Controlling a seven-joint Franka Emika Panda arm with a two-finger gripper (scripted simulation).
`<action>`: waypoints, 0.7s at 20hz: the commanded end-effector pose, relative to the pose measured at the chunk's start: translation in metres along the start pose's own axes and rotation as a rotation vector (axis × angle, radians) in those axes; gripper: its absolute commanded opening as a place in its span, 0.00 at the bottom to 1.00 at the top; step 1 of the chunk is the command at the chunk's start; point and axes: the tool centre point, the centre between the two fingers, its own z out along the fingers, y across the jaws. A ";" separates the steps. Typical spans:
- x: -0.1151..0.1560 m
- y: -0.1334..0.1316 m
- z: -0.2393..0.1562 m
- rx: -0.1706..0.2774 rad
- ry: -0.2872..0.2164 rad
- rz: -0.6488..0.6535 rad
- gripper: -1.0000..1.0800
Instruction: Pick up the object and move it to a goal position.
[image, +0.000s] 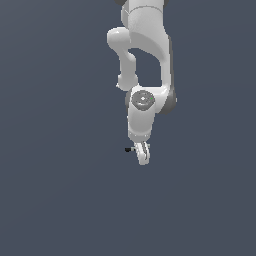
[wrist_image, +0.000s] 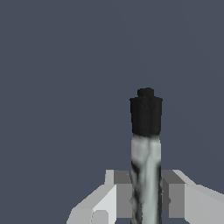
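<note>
A flat, dark slate-blue surface (image: 55, 190) fills the whole background of both views. Against it, the white, glossy jointed robot arm (image: 145, 60) reaches down from the top of the exterior view, its wrist pointing downward. At its end the pale grey two-fingered gripper (image: 142, 152) is closed tight on the thin pen-like rod with a grey speckled body and a black end (wrist_image: 146, 148). In the wrist view both fingers (wrist_image: 124, 194) press the rod's speckled body, while the black end juts out beyond them.
</note>
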 end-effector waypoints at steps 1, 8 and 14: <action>0.017 0.006 -0.024 0.001 0.000 0.001 0.00; 0.069 0.025 -0.096 0.001 -0.001 0.002 0.00; 0.113 0.040 -0.158 0.001 -0.001 0.003 0.00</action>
